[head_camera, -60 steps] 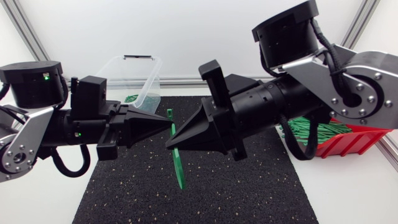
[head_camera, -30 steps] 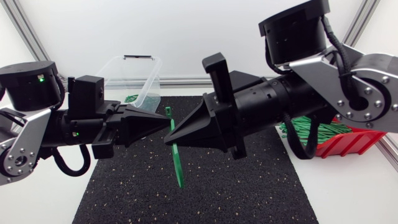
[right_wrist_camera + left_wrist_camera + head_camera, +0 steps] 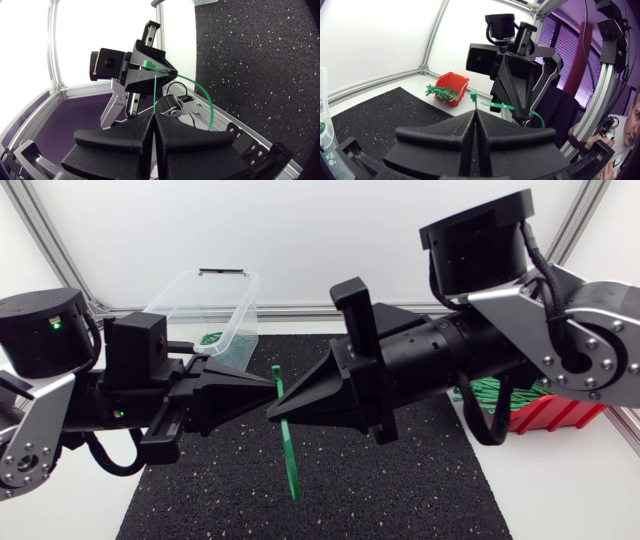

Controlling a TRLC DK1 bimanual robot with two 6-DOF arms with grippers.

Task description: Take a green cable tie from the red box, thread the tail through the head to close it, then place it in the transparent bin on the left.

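Note:
A green cable tie [image 3: 288, 450] hangs over the middle of the black mat, its head [image 3: 276, 368] uppermost and its tail held well above the mat. My left gripper [image 3: 272, 383] is shut on it just below the head. My right gripper [image 3: 271, 412] is shut on the strap slightly lower, tip to tip with the left. In the left wrist view the tie's head [image 3: 473, 93] stands above my own shut fingers and the strap bows toward the right gripper. In the right wrist view the strap [image 3: 207, 102] arcs beside the left gripper's tip. The red box [image 3: 562, 412] sits at the right, the transparent bin [image 3: 215, 305] at the back left.
The black mat [image 3: 400, 480] covers the table's middle. Several green ties [image 3: 500, 388] fill the red box [image 3: 451, 86], partly hidden behind my right arm. A few green ties [image 3: 210, 338] show at the bin's foot. Both arms span the mat's width.
My left arm has shifted a little toward the table's front and the tie has moved with it. The right arm shifted slightly. Both grips on the tie are unchanged.

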